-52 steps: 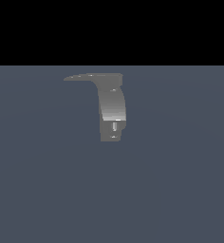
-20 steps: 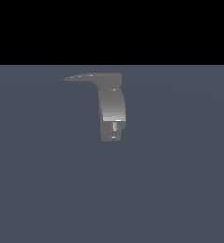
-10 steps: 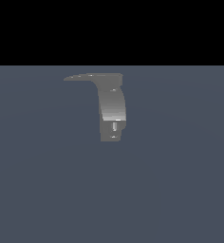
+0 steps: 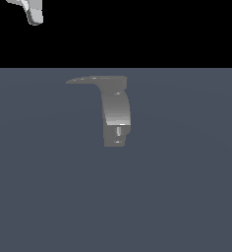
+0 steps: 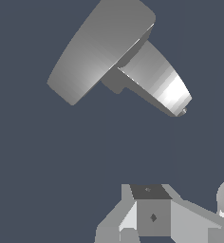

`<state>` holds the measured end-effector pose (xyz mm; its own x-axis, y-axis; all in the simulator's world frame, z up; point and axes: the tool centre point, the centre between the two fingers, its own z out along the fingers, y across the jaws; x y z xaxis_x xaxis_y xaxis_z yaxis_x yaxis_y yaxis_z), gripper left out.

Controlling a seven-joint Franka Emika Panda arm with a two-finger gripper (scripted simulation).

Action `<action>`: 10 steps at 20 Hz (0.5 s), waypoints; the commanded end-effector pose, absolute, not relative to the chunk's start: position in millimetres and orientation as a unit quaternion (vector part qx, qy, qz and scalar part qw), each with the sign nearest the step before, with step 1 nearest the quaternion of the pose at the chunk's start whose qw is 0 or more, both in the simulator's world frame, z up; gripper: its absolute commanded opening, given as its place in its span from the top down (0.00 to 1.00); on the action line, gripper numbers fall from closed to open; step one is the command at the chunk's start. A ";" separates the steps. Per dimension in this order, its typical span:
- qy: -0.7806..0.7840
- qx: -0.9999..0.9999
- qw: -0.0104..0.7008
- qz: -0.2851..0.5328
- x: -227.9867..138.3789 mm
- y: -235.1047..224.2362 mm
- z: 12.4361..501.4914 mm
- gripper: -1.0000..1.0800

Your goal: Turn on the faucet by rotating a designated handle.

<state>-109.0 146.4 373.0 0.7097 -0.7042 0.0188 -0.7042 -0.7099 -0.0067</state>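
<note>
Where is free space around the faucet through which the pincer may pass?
The grey floor is bare on every side of the faucet: below its base, and toward the exterior view's left and right. The tightest spot lies under the handle, beside the body. The pincer hangs far off, at the upper left.

One faucet (image 4: 116, 115), one handle (image 4: 88, 79), one light peg (image 4: 119, 131), one gripper (image 5: 152, 223).

The faucet (image 4: 116, 115) stands near the middle of the tabletop (image 4: 187, 197). The handle (image 4: 91, 79) lies on its top, reaching toward the exterior view's left. The gripper (image 4: 33, 14) is well apart, at the upper left corner.
</note>
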 end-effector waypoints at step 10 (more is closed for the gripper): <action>-0.480 0.877 -0.002 0.007 -52.7 162.0 340.0 1.00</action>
